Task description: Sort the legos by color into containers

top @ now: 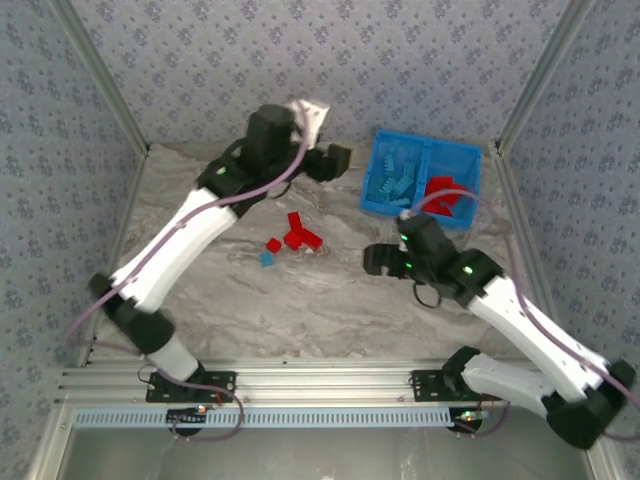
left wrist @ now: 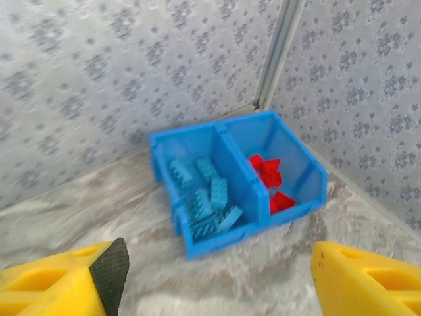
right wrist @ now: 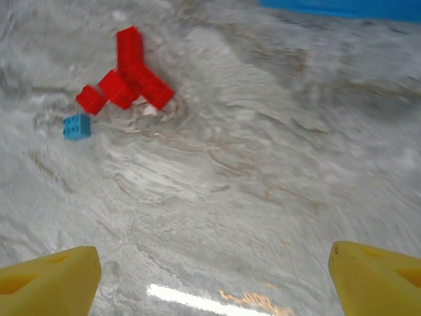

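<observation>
The blue bin [top: 380,165] stands near the far right corner of the tabletop [top: 330,310]. Its left compartment [left wrist: 181,148] holds light blue bricks [top: 392,182] and its right compartment [left wrist: 279,141] holds red bricks [top: 450,195].

A few legos lie loose near the middle of the tabletop. They are a red cluster [top: 300,235] of touching bricks, a small red brick [top: 273,245] just beside it, and a lone blue brick [top: 267,259] near that one, toward the near edge.

The left end effector [top: 338,160] hangs high above the tabletop, its yellow fingers [left wrist: 66,283] spread wide with nothing between them. The right end effector [top: 378,260] sits to the right of the loose pile, likewise wide and empty (the cluster lies off to the upper left in its wrist view, not between the fingers).

The main risk, as I judge it, is the cluster. Its bricks touch, so fingers closing on one could drag a neighbour or lift two and shed one on the way. The blue brick is near the small red one, so a slightly off approach could pinch the wrong colour or knock the blue one away.

Both arms reach toward the same patch between pile and bin, so they could cross paths. A release too close to the divider [top: 425,175] could drop a brick into the wrong compartment. The left end effector could also shove the bin if it swings right while low.
</observation>
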`<act>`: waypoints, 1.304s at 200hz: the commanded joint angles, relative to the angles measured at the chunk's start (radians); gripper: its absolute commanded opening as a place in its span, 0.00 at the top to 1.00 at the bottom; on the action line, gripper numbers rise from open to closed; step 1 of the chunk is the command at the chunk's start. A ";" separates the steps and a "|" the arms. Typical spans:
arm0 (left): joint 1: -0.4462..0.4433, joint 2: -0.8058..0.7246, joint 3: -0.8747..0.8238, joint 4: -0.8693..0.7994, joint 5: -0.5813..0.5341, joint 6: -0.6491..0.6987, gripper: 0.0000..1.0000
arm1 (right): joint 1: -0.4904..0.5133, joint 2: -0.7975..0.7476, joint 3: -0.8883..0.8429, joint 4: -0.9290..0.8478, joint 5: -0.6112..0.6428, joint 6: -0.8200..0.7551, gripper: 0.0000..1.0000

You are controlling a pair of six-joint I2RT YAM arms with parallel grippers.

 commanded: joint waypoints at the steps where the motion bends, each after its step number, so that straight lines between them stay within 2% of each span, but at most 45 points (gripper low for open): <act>1: 0.007 -0.137 -0.207 -0.039 -0.087 0.020 0.23 | 0.035 0.187 0.119 0.086 -0.091 -0.263 0.07; 14: 0.009 -0.244 -0.312 -0.078 -0.127 0.021 0.19 | 0.053 0.336 0.225 0.065 -0.142 -0.379 0.05; 38: 0.011 -0.396 -0.437 -0.199 -0.157 0.010 0.15 | 0.065 0.586 0.384 0.037 -0.123 -0.504 0.04; 61: 0.013 -0.523 -0.530 -0.290 -0.187 -0.042 0.01 | 0.056 0.789 0.527 0.021 -0.101 -0.577 0.04; 96: 0.012 -0.667 -0.630 -0.370 -0.233 -0.150 0.01 | 0.032 1.019 0.688 0.000 -0.104 -0.628 0.05; 126: 0.012 -0.730 -0.689 -0.389 -0.254 -0.220 0.01 | 0.018 1.143 0.757 -0.019 -0.094 -0.653 0.11; 153: 0.013 -0.735 -0.714 -0.393 -0.258 -0.253 0.01 | 0.014 1.207 0.786 -0.027 -0.109 -0.668 0.21; 194: 0.012 -0.709 -0.715 -0.378 -0.246 -0.264 0.01 | 0.013 1.229 0.788 -0.010 -0.121 -0.633 0.60; 225: 0.012 -0.707 -0.712 -0.359 -0.245 -0.258 0.01 | 0.012 1.154 0.734 0.012 -0.089 -0.593 0.74; 261: 0.012 -0.693 -0.713 -0.346 -0.248 -0.243 0.01 | 0.006 0.940 0.612 0.082 -0.081 -0.516 0.76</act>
